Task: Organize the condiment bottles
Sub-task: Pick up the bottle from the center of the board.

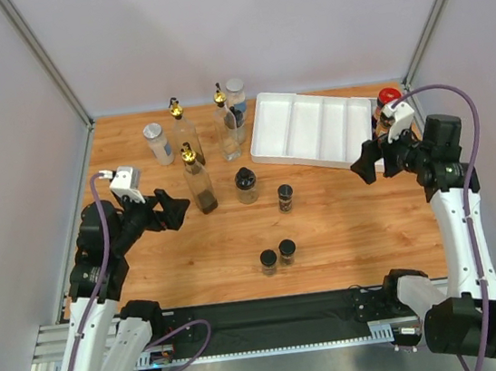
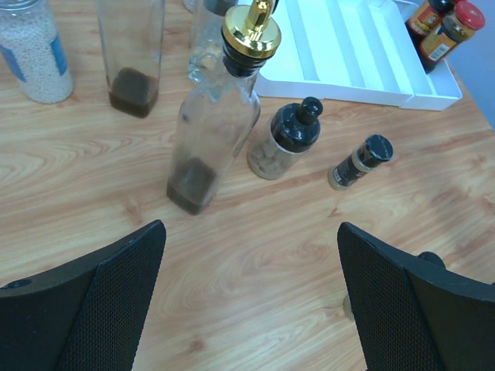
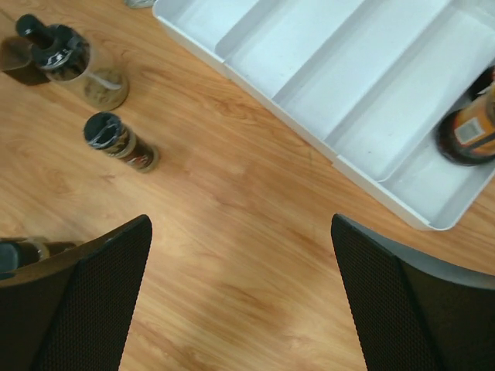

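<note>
Top external: wood-grain table (image 1: 353, 217) bearing condiment bottles (image 1: 199, 184), grey walls (image 1: 245, 21) three sides.

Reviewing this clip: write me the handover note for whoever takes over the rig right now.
Left tool: open, empty, facing the nearest gold-spouted bottle.
Right tool: open, empty, by the white tray.
Things: all but the red-lidded jars stand loose on the table. Two more gold-spouted bottles and two silver-lidded jars are at back left, black-capped jars mid-table, and red-lidded jars in the tray's right-end compartment.
Done: red-lidded jars; the other tray compartments are empty.
To do: every other bottle.
</note>
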Controlling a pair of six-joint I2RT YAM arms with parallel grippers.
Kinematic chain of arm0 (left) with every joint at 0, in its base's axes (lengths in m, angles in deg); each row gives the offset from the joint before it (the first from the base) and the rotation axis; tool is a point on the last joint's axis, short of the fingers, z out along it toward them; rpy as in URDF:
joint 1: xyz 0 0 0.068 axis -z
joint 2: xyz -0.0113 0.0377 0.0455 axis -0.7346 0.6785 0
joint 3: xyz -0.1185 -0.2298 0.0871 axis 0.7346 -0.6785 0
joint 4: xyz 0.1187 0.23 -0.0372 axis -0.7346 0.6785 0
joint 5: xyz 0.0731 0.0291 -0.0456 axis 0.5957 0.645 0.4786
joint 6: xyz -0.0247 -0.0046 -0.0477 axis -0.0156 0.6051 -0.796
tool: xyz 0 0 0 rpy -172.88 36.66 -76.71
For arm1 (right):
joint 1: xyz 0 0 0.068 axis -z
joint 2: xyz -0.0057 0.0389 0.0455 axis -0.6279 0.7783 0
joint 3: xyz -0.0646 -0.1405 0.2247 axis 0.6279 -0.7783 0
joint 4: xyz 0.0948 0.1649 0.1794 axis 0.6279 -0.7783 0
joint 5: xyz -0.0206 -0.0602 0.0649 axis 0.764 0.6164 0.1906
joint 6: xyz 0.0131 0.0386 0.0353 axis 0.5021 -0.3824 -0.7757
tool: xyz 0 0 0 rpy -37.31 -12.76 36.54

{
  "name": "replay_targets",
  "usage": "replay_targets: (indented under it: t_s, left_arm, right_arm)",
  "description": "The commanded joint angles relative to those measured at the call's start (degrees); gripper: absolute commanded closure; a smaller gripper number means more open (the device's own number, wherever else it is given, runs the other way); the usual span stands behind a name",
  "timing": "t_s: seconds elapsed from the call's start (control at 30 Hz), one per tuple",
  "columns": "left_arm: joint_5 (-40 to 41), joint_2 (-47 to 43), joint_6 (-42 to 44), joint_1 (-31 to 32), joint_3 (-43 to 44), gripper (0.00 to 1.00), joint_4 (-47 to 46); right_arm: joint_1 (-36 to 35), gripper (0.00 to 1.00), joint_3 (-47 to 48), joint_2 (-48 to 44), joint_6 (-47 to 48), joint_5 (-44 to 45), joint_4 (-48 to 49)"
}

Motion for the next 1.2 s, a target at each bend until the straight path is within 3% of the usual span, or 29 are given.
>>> replay_targets:
  t_s: [0.0, 0.17, 0.47, 0.9, 1.17]
  left_arm:
    - [-5.13, 2.14, -1.86, 0.17, 0.06, 0.00, -5.39]
    - [-5.67, 5.04, 1.65, 0.26, -1.70, 0.00, -12.43]
    - [-6.46, 12.42, 7.37, 0.35, -2.58, 0.02, -27.45]
    - [-3.30, 26.21, 9.48, 3.33, 2.87, 0.10, -35.56]
    - [0.92, 31.85, 11.32, 5.88, 2.96, 0.25, -41.71]
  right_arm:
    - [-0.08, 0.00, -3.70, -1.81, -2.70, -9.59, 4.74]
    - [-0.08, 0.00, -8.54, -5.06, -1.65, -15.22, 8.08]
    - [-0.08, 0.00, -10.13, -5.06, 0.55, -16.72, 7.03]
    - [-0.08, 0.00, -10.04, -6.56, 1.52, -15.67, 6.41]
    - [-0.08, 0.00, -9.87, -6.73, 1.87, -15.05, 6.15]
